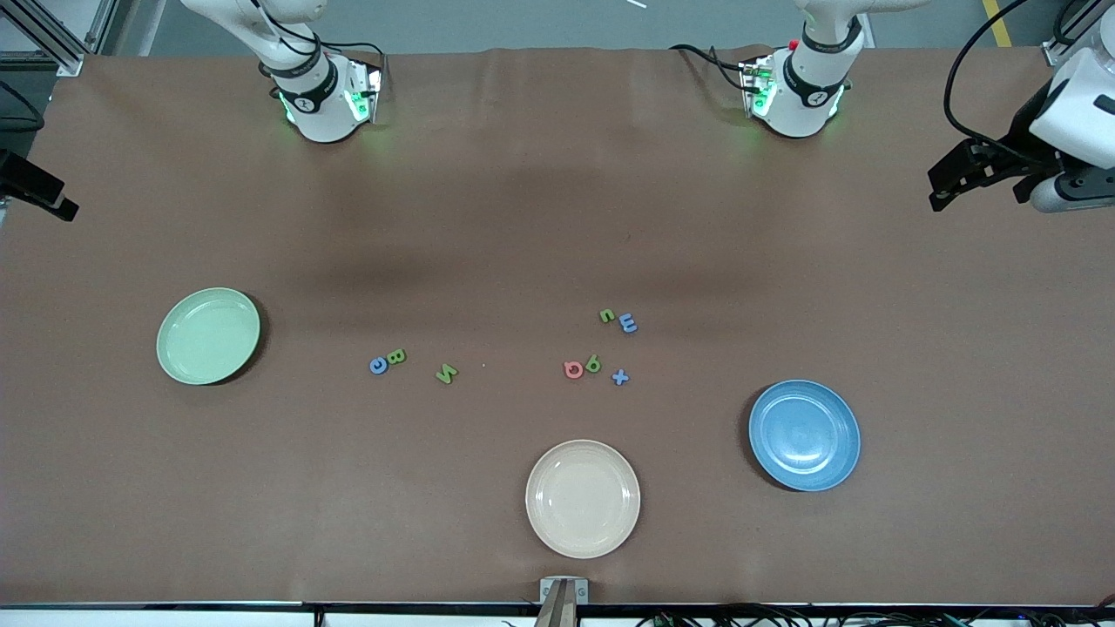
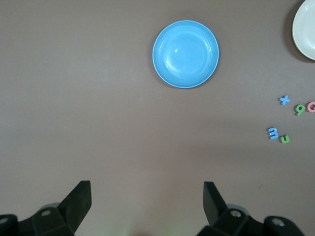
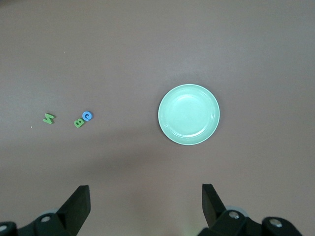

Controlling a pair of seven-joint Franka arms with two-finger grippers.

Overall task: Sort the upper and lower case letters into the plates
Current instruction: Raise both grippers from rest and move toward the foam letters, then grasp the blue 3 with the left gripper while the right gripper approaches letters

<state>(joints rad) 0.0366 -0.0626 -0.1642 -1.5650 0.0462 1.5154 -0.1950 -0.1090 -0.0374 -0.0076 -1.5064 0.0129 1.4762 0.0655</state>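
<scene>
Seemingly flat, scattered letters [image 1: 575,368], headings unclear; jaws apart.

Two white Franka arms with black claws

Both arms are glossy white with black ring bands at the joints; each base [image 1: 322,104] [image 1: 797,100] glows green and carries a small metal connector block with black cables running off it, and the left arm's base has a red dot near its top. The left claw [image 2: 147,206] has two black, wedge-shaped fingers [image 2: 78,201] on dark mounts with a round silver screw at each root. The right claw [image 3: 146,206] looks the same: black angular fingers [image 3: 78,204], silver screws. Seen from the front, the left arm's wrist [image 1: 1076,113] is a white housing with a grey cylinder and black cable looping above.
</scene>
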